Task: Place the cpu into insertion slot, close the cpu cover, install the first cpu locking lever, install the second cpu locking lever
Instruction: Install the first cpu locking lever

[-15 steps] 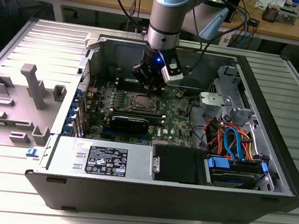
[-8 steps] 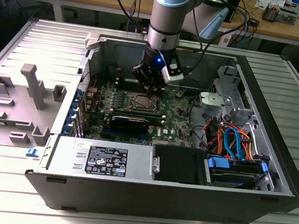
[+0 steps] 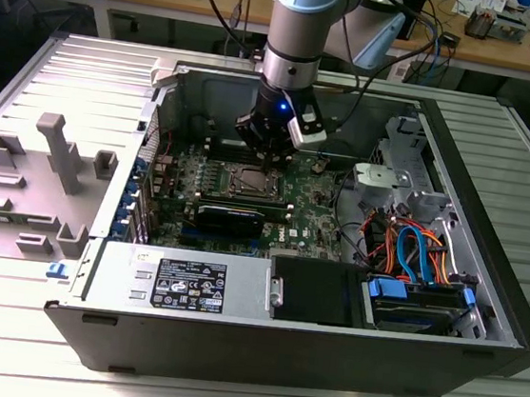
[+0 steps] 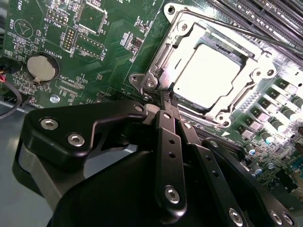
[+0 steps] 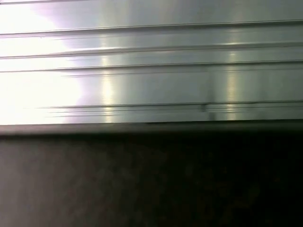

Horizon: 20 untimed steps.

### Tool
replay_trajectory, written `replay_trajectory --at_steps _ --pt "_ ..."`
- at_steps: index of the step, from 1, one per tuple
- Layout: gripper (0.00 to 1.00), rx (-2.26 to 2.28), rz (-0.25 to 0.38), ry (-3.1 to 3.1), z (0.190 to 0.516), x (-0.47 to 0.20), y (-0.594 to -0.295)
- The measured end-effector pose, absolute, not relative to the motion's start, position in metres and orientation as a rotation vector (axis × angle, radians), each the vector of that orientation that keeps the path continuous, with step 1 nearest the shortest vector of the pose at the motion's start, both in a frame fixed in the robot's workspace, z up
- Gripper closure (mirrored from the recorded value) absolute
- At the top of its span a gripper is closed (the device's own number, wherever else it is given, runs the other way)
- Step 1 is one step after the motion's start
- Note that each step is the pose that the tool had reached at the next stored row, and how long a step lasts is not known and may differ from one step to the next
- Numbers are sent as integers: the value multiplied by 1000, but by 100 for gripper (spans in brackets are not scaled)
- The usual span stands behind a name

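Note:
The cpu [image 4: 208, 75] lies flat in the insertion slot [image 3: 246, 182] on the green motherboard [image 4: 99, 52], its pale metal top glaring under the light. The silver cpu cover [image 4: 166, 60] is down around it, framing the chip. A thin metal locking lever [image 4: 236, 29] runs along one side of the cover. My gripper [image 4: 163, 98] is shut, its black fingertips pressed together right at a corner of the socket, touching or just above the metal there. In the exterior view the gripper [image 3: 269, 159] hangs straight down over the socket's far edge.
The motherboard sits inside an open computer case [image 3: 485, 281]. A power supply [image 3: 179, 280] lies at the front, and coloured cables [image 3: 412, 249] at the exterior view's right. Memory slots [image 4: 270, 14] and a coin battery [image 4: 40, 66] flank the socket. Grey fixture blocks [image 3: 49, 164] stand outside.

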<state>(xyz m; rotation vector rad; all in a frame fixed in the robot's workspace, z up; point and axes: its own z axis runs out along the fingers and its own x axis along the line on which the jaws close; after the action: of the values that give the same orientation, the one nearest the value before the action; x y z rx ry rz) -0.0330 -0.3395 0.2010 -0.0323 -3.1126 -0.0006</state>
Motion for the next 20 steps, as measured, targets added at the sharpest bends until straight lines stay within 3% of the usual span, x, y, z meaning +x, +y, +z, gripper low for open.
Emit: replay_trajectory --at_steps 7,20 --pt "89 -32 -65 -3112 201 -33 -339" --pt "89 -32 -61 -3112 208 -33 -339"
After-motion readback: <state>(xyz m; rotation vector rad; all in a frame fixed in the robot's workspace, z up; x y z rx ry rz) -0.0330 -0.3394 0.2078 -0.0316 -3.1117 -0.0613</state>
